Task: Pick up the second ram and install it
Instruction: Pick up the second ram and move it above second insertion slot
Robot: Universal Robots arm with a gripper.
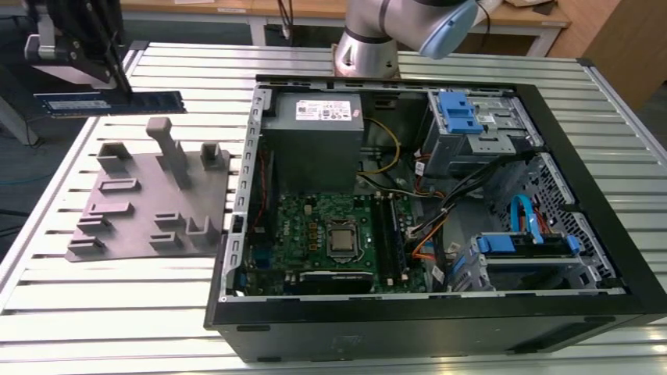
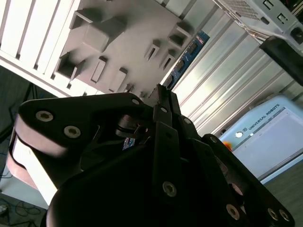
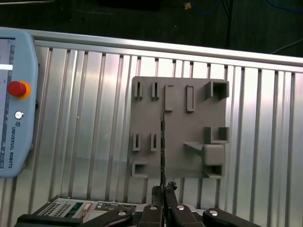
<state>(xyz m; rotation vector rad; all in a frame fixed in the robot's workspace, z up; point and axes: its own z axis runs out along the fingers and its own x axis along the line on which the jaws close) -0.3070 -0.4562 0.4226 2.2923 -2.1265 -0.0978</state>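
Gripper (image 1: 112, 87) sits at the exterior view's far left, above the slatted metal surface (image 1: 115, 312), with its jaws closed on the memory stick (image 1: 146, 101). The exterior view shows the stick's flat side: a long dark blue-green board with a pale label, held level and lengthwise, sticking out past both sides of the jaws. It hangs clear of the surface, over the far end of the grey tray (image 1: 125, 203). The tray's upright posts stand below the stick and do not touch it. The stick is well apart from the open computer case (image 1: 542, 141), which lies to the exterior view's right of the tray with its green main board (image 1: 302, 223) exposed. The arm's base (image 1: 365, 47) stands behind the case. In the first wrist view the stick (image 3: 162, 142) shows edge-on as a thin dark line running out from the gripper (image 3: 163, 190) across the tray (image 3: 189, 132). This view makes the pinch between the two black jaws plain. It also shows a pale control tablet (image 3: 14, 123) with a red button (image 3: 16, 88) lying on the surface beside the tray. The second wrist view looks along the gripper (image 2: 163, 92) body, and the stick (image 2: 187, 56) shows as a blue strip with gold contacts reaching out toward the tray (image 2: 123, 33). The tablet (image 2: 270, 135) and a corner of the case (image 2: 265, 19) lie off to one side.
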